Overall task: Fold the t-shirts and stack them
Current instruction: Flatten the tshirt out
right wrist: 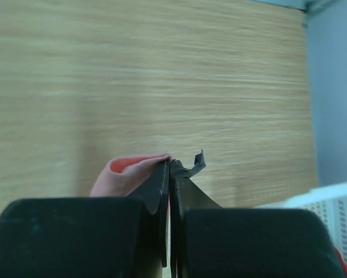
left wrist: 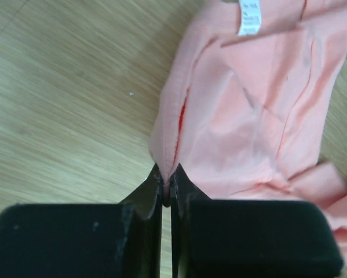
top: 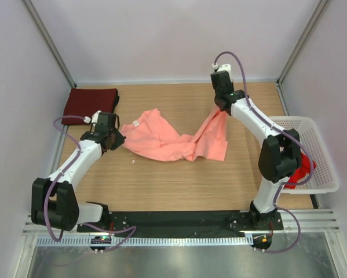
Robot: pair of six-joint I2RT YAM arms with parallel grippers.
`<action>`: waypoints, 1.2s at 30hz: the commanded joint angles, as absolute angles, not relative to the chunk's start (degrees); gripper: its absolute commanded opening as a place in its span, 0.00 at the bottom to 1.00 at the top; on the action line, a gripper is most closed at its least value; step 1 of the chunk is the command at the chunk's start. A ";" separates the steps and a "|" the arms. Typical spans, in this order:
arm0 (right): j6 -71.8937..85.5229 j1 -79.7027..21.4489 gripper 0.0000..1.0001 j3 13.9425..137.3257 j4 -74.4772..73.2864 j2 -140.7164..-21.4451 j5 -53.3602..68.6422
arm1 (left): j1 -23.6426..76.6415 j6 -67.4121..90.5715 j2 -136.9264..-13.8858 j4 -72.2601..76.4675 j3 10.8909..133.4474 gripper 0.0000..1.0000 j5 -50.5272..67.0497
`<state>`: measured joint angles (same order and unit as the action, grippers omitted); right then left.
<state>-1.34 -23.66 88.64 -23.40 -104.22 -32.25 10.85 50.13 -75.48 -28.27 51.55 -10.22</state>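
Now both hands pinch the same salmon-pink t-shirt (top: pixel 161 142): the left hand (left wrist: pixel 166 174) is clamped on one edge, the right hand (right wrist: pixel 170 165) on a lifted corner. Between them the shirt lies crumpled on the wooden desk (top: pixel 179 185). Beyond the left hand, a folded maroon t-shirt (top: pixel 91 103) sits in the desk's corner. Outside the right hand, a white basket (top: pixel 318 139) holds a red t-shirt (top: pixel 306 169). Three t-shirts, two hands, one basket; pale walls surround the desk.

A white perforated plastic basket (top: pixel 324 156) is sitting at the light wooden table's (top: pixel 179 179) edge, right of the right gripper (top: pixel 221 109).
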 commanded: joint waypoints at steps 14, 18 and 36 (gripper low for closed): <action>9.74 -13.45 0.24 106.26 -44.64 -115.23 -17.05 | 10.55 50.02 -71.28 -34.37 45.70 0.55 -14.59; 12.47 -13.62 0.47 105.65 -48.07 -111.46 -14.07 | 10.11 43.52 -69.70 -32.00 51.48 0.60 -15.12; 17.93 -21.36 0.57 78.50 -39.02 -85.43 -0.97 | -0.09 35.69 -95.88 -26.27 65.74 0.53 9.33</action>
